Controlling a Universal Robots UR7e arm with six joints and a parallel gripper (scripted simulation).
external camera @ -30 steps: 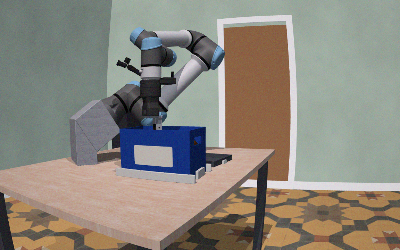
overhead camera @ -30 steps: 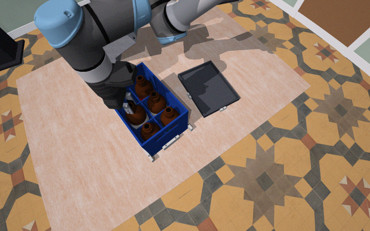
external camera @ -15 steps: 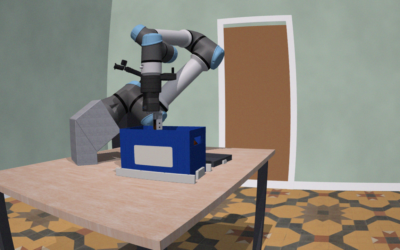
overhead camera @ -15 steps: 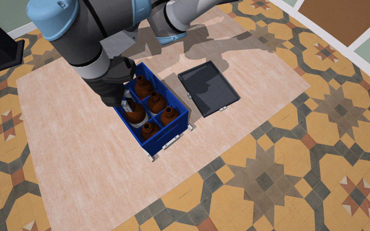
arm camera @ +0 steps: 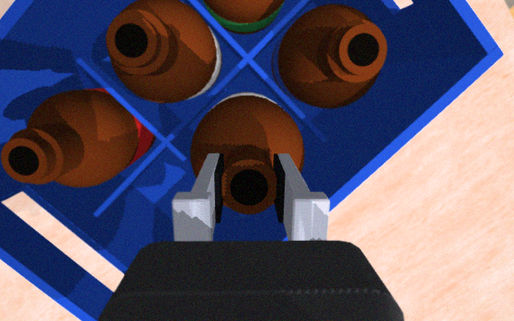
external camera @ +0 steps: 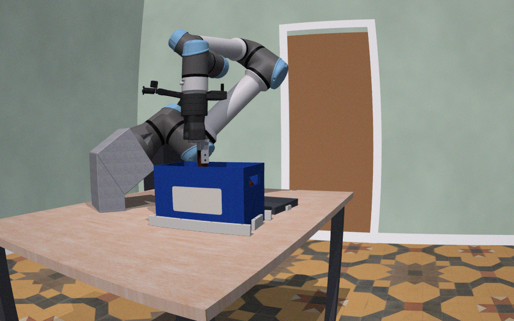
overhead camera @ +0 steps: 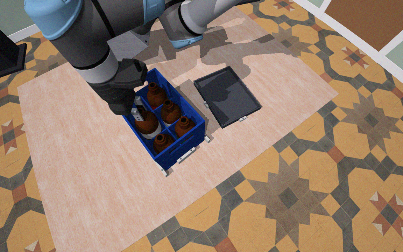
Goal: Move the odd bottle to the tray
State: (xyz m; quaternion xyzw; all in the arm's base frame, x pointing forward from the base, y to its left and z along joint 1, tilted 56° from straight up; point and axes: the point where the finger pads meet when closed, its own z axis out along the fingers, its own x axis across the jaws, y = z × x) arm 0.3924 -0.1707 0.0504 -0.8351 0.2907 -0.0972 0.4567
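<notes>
- Lifting one bottle out of the crate looks like the step in hand, with the move across to the tray not yet made.
- The gripper (overhead camera: 139,110) (external camera: 202,161) (arm camera: 248,174), left of centre in the top view, is pinching the neck of a brown bottle (overhead camera: 146,123) (external camera: 201,164) (arm camera: 261,129), one finger on either side.
- That bottle looks upright. In the exterior view, some brown shows above the rim of the blue crate (overhead camera: 193,134) (external camera: 230,199) (arm camera: 373,134); the wall hides the rest, so its base cannot be seen.
- Four other bottles stand in the crate: a red-banded one (overhead camera: 156,97) (arm camera: 83,138), a white-banded one (overhead camera: 170,114) (arm camera: 163,58), a green-banded one (overhead camera: 184,128) (arm camera: 248,9), and one at the near end (overhead camera: 162,144) (arm camera: 328,67) in the top view.
- Whether the held bottle has the odd neck cannot be told from these views.
- The dark, shallow tray (overhead camera: 231,122) (external camera: 279,201) lies right of the crate in the top view, apart from it on the pale surface (overhead camera: 87,172) (external camera: 151,255) (arm camera: 418,245), with no bottle on it.
- If this is the right bottle, the next move probably calls for a straight rise past dividers and rim, then a level carry rightward and a gentle upright set-down. Tilting could snag the loose crate.
</notes>
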